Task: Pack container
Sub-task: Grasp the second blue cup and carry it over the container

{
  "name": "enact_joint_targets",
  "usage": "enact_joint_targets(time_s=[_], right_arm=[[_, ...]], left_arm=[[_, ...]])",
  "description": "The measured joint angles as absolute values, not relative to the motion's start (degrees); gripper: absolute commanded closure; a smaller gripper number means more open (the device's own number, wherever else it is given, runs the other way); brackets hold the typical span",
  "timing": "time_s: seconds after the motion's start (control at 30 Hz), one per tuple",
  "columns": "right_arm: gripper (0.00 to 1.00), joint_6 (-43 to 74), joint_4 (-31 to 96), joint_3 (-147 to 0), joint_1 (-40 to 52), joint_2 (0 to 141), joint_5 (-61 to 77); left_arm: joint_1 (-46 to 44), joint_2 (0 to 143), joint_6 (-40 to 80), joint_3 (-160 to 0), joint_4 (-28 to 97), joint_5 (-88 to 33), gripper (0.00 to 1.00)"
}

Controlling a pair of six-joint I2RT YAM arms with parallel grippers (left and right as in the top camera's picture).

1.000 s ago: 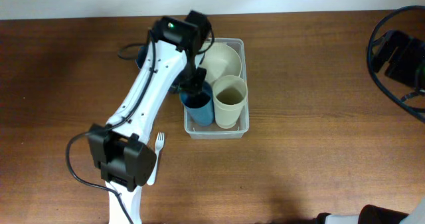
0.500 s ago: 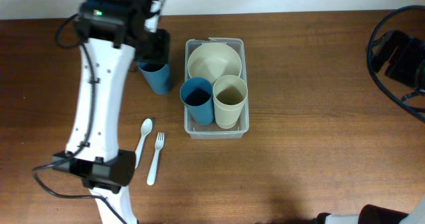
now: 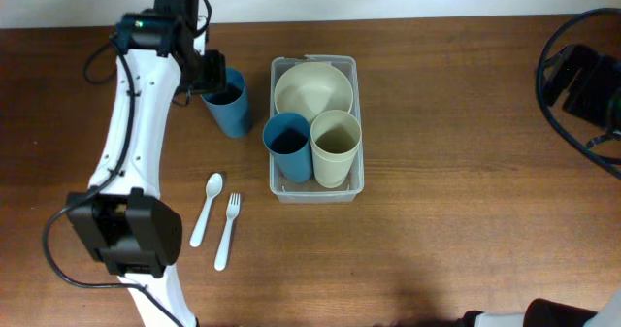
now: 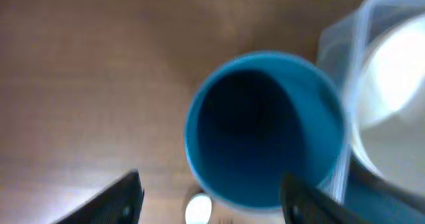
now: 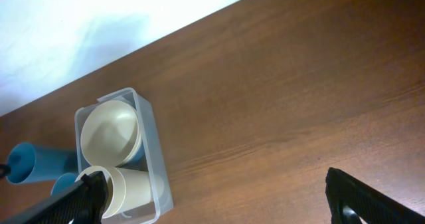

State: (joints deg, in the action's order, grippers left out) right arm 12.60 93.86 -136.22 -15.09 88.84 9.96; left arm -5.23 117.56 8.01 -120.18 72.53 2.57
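The clear container (image 3: 313, 193) stands mid-table with a cream bowl (image 3: 312, 87), a blue cup (image 3: 287, 145) and a cream cup (image 3: 336, 145) inside. A second blue cup (image 3: 231, 104) stands upright on the table just left of it. My left gripper (image 3: 209, 73) hovers over this cup. In the left wrist view my left gripper (image 4: 216, 207) is open; the cup's mouth (image 4: 265, 137) lies just ahead of the fingers (image 4: 123, 197), apart from them. My right gripper (image 5: 216, 211) is open and holds nothing, far right of the container (image 5: 149, 137).
A white spoon (image 3: 206, 209) and a white fork (image 3: 227, 230) lie side by side near the front, left of the container. The right arm and its black cables (image 3: 582, 80) sit at the table's far right edge.
My left gripper let go of the blue cup inside the container, opened wider, and swung left to the blue cup standing on the table. The right arm has not moved.
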Motion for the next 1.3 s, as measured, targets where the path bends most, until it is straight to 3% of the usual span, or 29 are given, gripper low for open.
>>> enact_joint_targets(time_s=[0.23, 0.4, 0.5, 0.6, 0.7, 0.77, 0.97, 1.3], right_arm=[[0.01, 12.6, 93.9, -136.2, -15.1, 88.8, 10.0], [0.01, 12.6, 93.9, -136.2, -15.1, 88.8, 10.0], [0.01, 12.7, 93.9, -136.2, -15.1, 88.8, 10.0], [0.01, 12.6, 93.9, -136.2, -15.1, 88.8, 10.0], [0.01, 12.6, 93.8, -136.2, -15.1, 88.9, 10.0], [0.01, 12.6, 93.8, -136.2, -15.1, 88.9, 10.0], [0.01, 12.6, 93.8, -136.2, -15.1, 88.9, 9.9], [0.01, 12.6, 93.9, -136.2, -15.1, 88.9, 9.9]], left_arm=[[-3.5, 117.6, 8.1, -115.2, 68.0, 1.4, 0.42], [-3.4, 118.7, 8.0, -114.3, 68.7, 1.1, 0.43], [-3.4, 121.6, 8.2, -114.2, 69.2, 0.6, 0.53], [-3.4, 124.8, 8.4, -113.8, 69.2, 0.5, 0.77], [-3.4, 125.5, 8.4, -113.8, 69.4, 0.4, 0.94], [-3.4, 125.5, 8.5, -114.0, 69.9, 0.3, 0.99], [-3.4, 125.5, 7.9, -118.5, 78.0, 0.2, 0.98], [-7.1, 123.3, 6.0, -139.8, 95.6, 1.0, 0.99]])
